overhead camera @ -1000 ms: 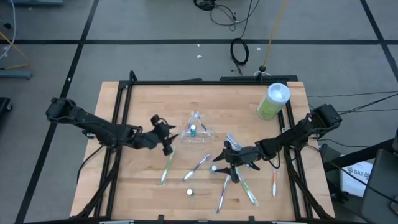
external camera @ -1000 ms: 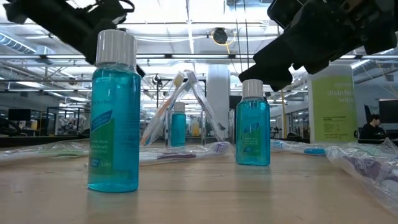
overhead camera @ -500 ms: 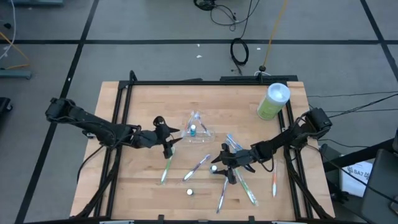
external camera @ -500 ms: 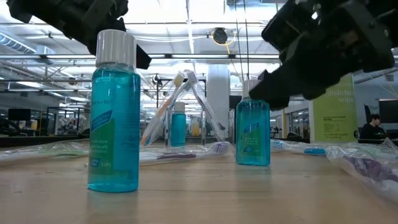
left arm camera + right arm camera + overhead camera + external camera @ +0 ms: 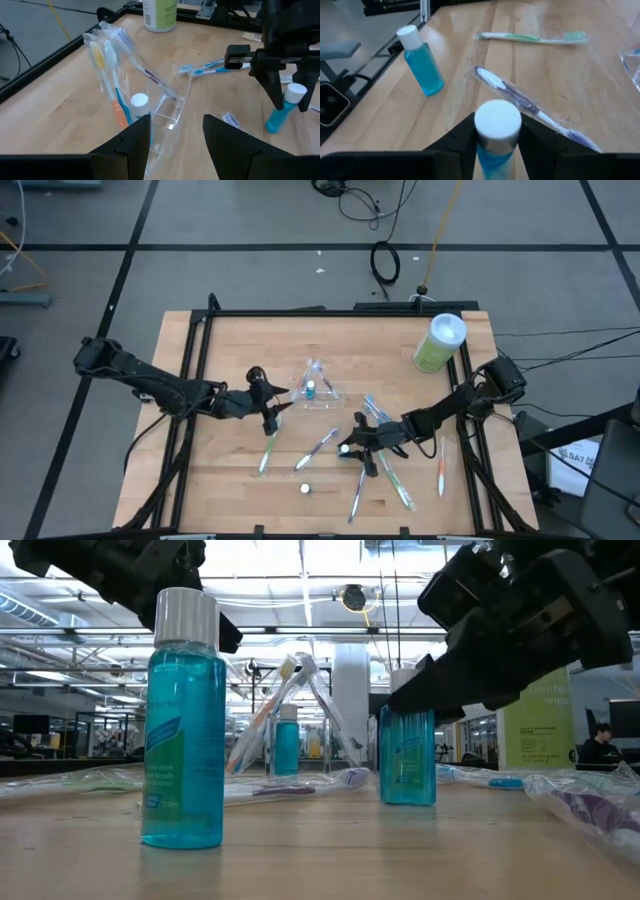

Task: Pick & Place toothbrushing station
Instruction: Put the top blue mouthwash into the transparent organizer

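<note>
A small clear plastic cup (image 5: pixel 318 390) stands mid-table and holds several toothbrushes (image 5: pixel 107 60) and a small blue bottle with a white cap (image 5: pixel 139 102). My left gripper (image 5: pixel 272 406) is open and empty just left of the cup; in the left wrist view its fingers frame the cup (image 5: pixel 167 107). A second blue bottle (image 5: pixel 343 449) stands upright on its base. My right gripper (image 5: pixel 352 448) is closing over it, one finger on each side of its white cap (image 5: pixel 497 120). A third bottle (image 5: pixel 305 489) stands near the front edge. My right gripper comes level from the table's right side, its fingers (image 5: pixel 462 135) close on both sides of the bottle's cap and neck (image 5: pixel 405 710). I cannot tell whether they touch it. The bottle stands upright on the table.
Loose toothbrushes lie on the wood around the bottles (image 5: pixel 268 452) (image 5: pixel 318 448) (image 5: pixel 395 480) (image 5: pixel 440 465), some in clear wrappers (image 5: pixel 530 107). A tall light-green canister (image 5: pixel 438 343) stands at the far right. A black frame (image 5: pixel 190 370) runs along the table's sides.
My right gripper has gone down and toward the table's left, from beside the middle bottle to over it, so that its fingers now stand on each side of the cap. The bottle has stayed upright in place.
</note>
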Tool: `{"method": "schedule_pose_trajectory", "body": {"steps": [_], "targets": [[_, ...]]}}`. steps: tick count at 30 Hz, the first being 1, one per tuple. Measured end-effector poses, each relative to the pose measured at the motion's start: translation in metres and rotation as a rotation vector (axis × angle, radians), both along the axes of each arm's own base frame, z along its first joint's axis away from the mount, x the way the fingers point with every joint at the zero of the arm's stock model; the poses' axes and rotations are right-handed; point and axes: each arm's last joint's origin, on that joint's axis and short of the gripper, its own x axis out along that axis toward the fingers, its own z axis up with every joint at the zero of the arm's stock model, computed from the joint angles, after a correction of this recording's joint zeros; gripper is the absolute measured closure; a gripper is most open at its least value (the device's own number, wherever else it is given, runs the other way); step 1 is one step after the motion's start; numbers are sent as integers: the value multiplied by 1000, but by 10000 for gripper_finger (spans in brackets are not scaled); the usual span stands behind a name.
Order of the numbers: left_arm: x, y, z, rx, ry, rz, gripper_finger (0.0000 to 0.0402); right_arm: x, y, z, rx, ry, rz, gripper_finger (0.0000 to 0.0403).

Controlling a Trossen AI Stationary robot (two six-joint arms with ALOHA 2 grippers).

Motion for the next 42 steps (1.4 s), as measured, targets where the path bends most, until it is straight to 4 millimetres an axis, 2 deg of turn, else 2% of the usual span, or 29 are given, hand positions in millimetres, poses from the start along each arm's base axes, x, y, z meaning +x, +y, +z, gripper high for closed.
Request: {"method": "schedule_pose_trajectory", "body": {"steps": [6,23,29,35,38,42], "targets": [[1,0,-1,-4,4,2,213,0,0,1,1,-6,0,307],[1,-1,-1,-54,-13,24,213,4,-7,4,53,-24,-44,299],[-3,1,7,-42,-41,13,213,10,-22,29,-1,-209,-81,306],[-12,3,21,-13,-93,-8,213,18,-53,65,-115,-482,-240,299],[-18,5,32,18,-133,-13,213,38,-68,78,-124,-451,-205,296],[-24,9,39,57,-165,49,213,68,-78,91,-244,-213,-175,302]]}}
